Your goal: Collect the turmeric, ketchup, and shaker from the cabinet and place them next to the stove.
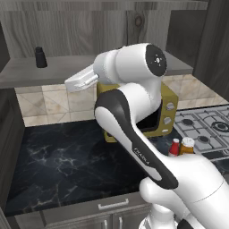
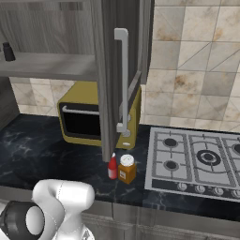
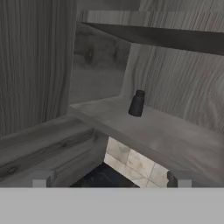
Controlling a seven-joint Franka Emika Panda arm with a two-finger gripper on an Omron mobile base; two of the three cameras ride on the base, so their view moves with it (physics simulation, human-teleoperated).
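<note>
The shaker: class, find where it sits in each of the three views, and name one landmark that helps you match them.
Left base view: the shaker stands upper left, on the cabinet shelf.
Right base view: it stands at the far upper-left edge, on the same shelf.
Hand view: it stands just right of centre, tilted in the picture, on the shelf.
Shared landmark: the grey shelf under it.

White arm (image 1: 134, 134) folded high, elbow bent, 2 fingers (image 3: 41, 180) apparently parted wide, nothing between them.
</note>
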